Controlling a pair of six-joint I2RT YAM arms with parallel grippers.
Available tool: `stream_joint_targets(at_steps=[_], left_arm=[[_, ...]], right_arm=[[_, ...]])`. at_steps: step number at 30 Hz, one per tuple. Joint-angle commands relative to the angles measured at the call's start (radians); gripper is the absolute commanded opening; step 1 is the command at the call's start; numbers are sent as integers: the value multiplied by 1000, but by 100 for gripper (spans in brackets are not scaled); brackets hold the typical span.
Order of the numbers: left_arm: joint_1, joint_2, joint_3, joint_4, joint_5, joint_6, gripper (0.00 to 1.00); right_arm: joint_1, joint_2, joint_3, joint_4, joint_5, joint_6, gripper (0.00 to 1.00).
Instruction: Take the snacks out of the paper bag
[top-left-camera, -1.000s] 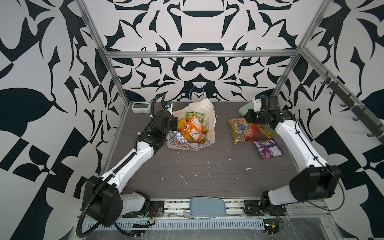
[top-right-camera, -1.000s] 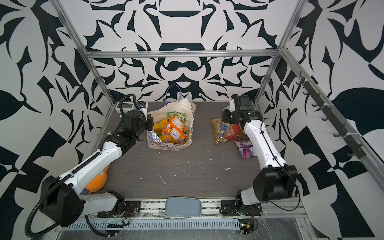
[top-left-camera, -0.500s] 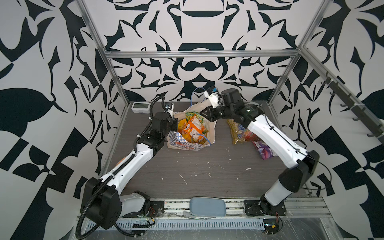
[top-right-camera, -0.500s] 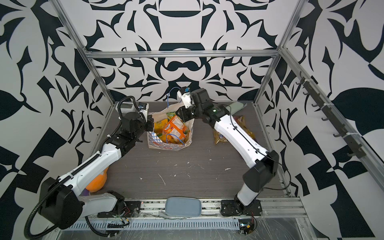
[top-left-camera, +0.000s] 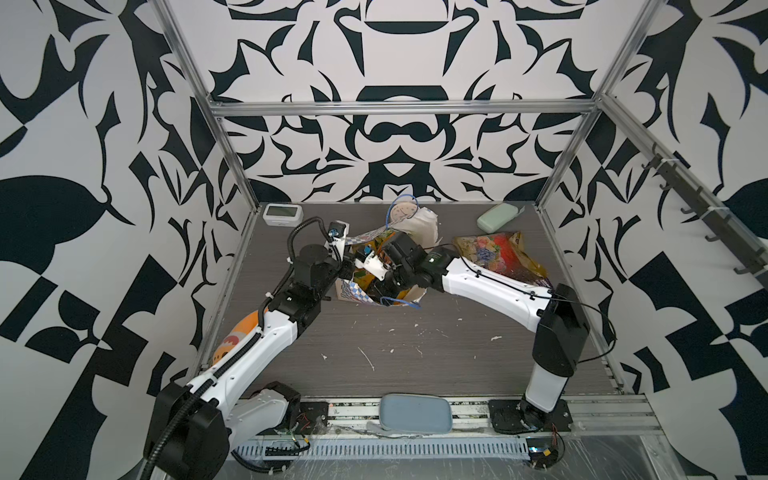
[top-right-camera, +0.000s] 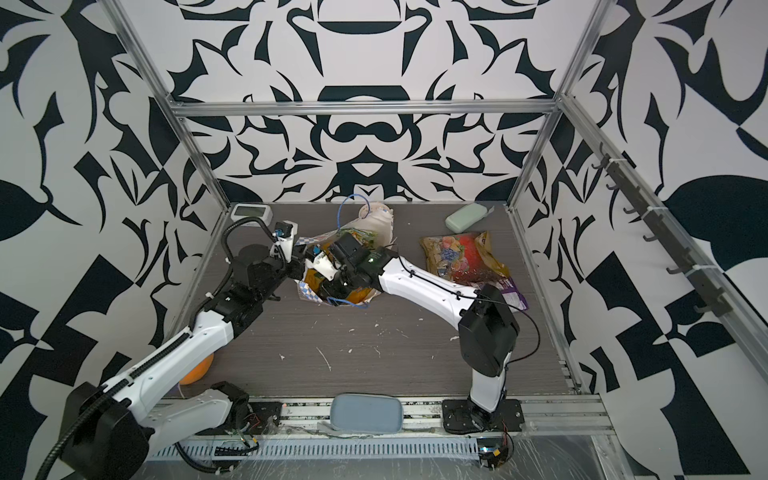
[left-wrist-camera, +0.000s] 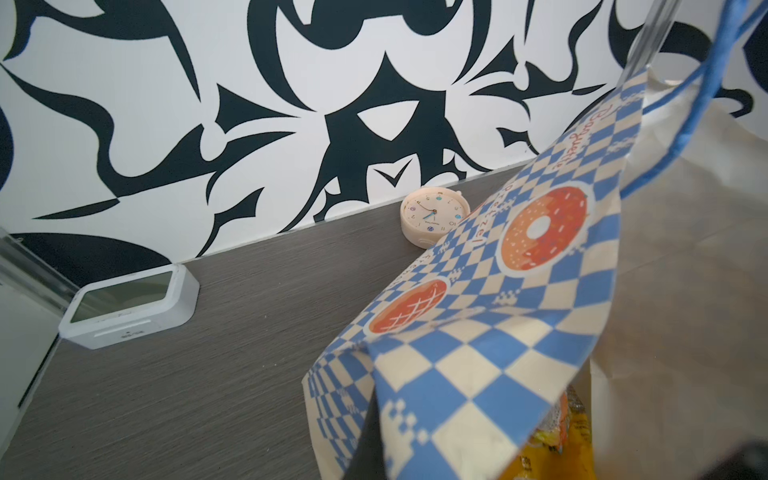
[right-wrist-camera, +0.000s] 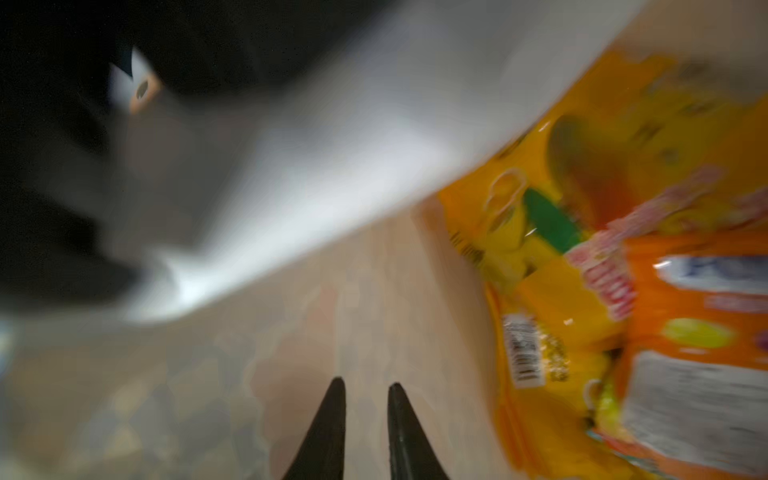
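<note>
The paper bag (top-left-camera: 419, 226) (top-right-camera: 376, 224) lies at the back middle of the table in both top views, mouth toward the front. My left gripper (top-left-camera: 347, 266) (top-right-camera: 299, 268) is shut on its blue-checked rim (left-wrist-camera: 519, 291), which drapes over one dark finger (left-wrist-camera: 365, 453). My right gripper (top-left-camera: 376, 286) (right-wrist-camera: 365, 384) is inside the bag, narrowly open with nothing between its tips. Beside it lie a yellow packet (right-wrist-camera: 552, 291) and an orange packet (right-wrist-camera: 698, 316). The multicoloured candy pack (top-left-camera: 490, 253) (top-right-camera: 453, 253) and a purple packet (top-right-camera: 513, 291) lie on the table to the right.
A white digital clock (top-left-camera: 282, 214) (left-wrist-camera: 129, 303) sits in the back left corner and a round cream clock (left-wrist-camera: 434, 216) behind the bag. A mint green case (top-left-camera: 496, 218) lies back right, an orange plush fish (top-left-camera: 235, 338) under my left arm, a grey-blue pad (top-left-camera: 415, 411) at the front edge.
My right arm swung left from above the candy pack to the bag and reached down into its mouth. My left gripper kept hold of the bag's rim.
</note>
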Motion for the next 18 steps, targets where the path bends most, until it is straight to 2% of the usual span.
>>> stream_joint_targets(at_steps=[1,4,7,13,18], left_arm=[[-13,-54,-34,160,81,16,0],[-23,-77,-66,178,95,43,0],[-26,-80,-72,176,102,63,0],[-34,-90,-102,209,108,72,0],[-38,-88,-96,217,111,75,0]], right_arm=[[7,-109,-78,138,61,19,23],[7,-177,-117,165,273,52,29],[6,-254,-164,237,403,77,45],[1,-258,-128,205,528,147,59],[-28,-193,-128,212,515,216,63]])
